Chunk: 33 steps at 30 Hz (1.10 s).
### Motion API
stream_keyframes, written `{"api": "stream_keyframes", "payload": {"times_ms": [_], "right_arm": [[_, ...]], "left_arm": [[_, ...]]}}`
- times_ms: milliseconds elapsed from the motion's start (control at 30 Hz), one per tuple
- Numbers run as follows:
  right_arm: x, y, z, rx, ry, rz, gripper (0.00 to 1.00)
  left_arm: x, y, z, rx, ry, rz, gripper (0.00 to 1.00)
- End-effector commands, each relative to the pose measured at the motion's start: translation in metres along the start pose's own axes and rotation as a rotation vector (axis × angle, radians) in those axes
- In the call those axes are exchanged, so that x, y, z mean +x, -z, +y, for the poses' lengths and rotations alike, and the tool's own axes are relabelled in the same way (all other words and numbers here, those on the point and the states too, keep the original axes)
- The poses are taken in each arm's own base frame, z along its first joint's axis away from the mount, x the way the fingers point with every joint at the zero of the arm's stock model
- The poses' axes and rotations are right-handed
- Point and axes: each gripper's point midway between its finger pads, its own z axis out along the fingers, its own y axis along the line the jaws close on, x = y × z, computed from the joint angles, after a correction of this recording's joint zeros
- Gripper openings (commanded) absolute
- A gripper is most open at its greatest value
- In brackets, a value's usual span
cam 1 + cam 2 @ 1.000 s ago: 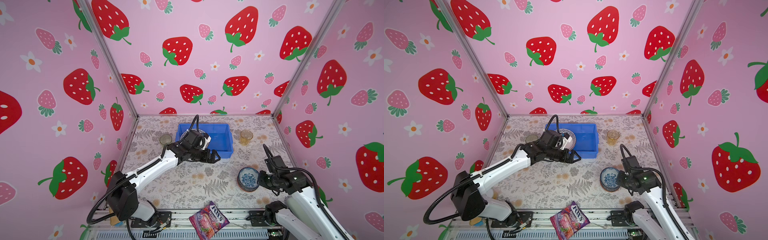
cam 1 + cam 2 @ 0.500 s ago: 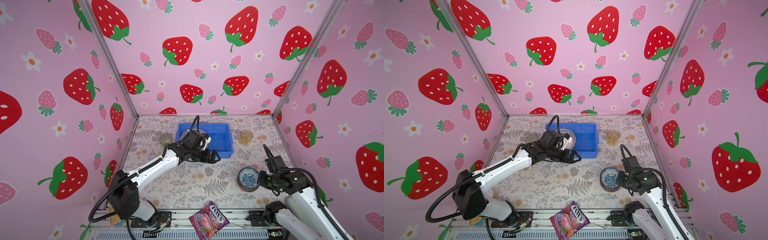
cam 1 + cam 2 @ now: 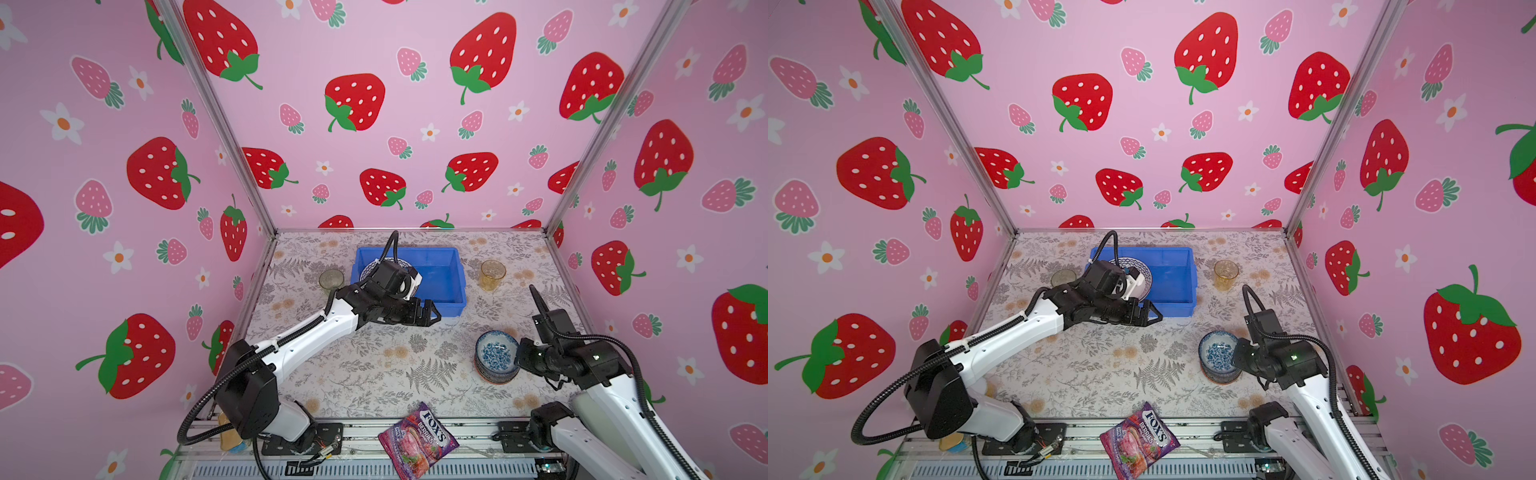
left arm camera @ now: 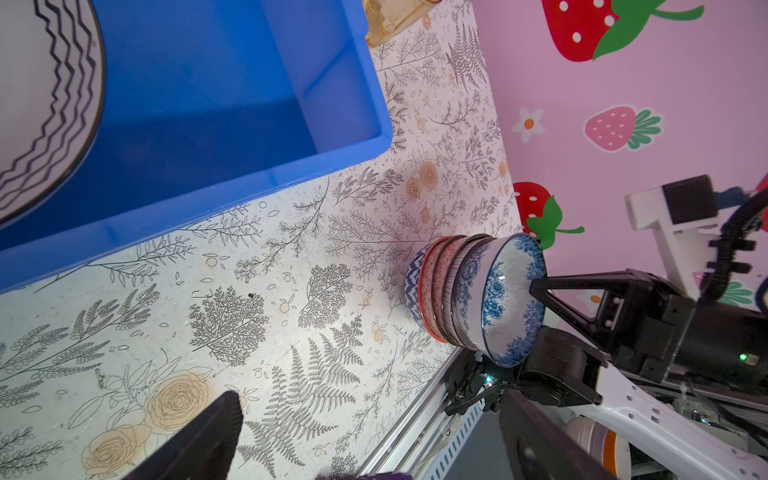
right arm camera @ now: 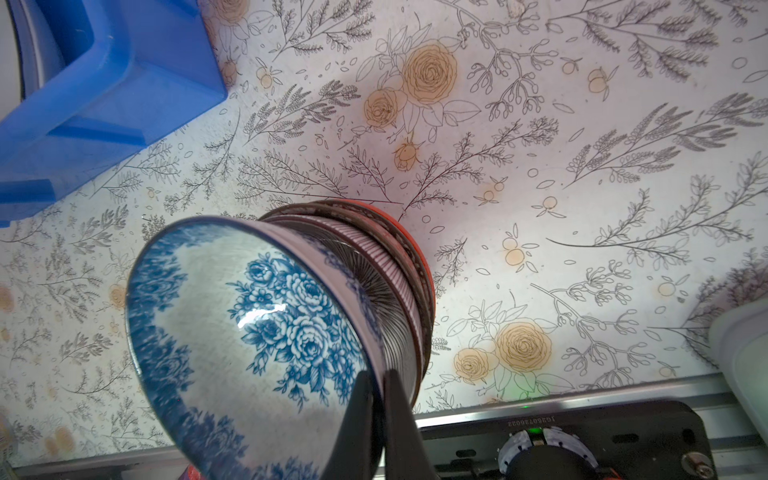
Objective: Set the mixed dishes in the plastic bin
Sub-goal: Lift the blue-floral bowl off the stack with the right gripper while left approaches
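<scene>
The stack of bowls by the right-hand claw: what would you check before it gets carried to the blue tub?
1. Grip: right gripper shut on the top bowl's rim: ok.
2. Lower bowls of the stack separating cleanly on lifting: cannot tell.
3. Room in the blue bin beside the plate: ok.
4. Way to the bin free: not ok; the open, empty left gripper hovers by its near wall.
5. Amber tumbler standing apart from the bin: ok.
</scene>
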Motion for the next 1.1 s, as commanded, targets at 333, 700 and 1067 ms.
{"api": "stream_keyframes", "payload": {"times_ms": [333, 700, 1067], "right_arm": [[-0.02, 0.026, 0.026, -0.077, 0.03, -0.021, 0.0], [-0.043, 0.025, 0.06, -0.145, 0.097, 0.003, 0.0], [-0.064, 0.016, 0.096, -0.21, 0.161, 0.005, 0.0]], "left_arm": [[-0.004, 0.005, -0.028, 0.092, 0.039, -0.008, 0.99], [-0.006, 0.002, -0.054, 0.098, -0.006, 0.003, 0.99], [-0.007, -0.016, -0.047, -0.054, -0.047, 0.06, 0.98]]}}
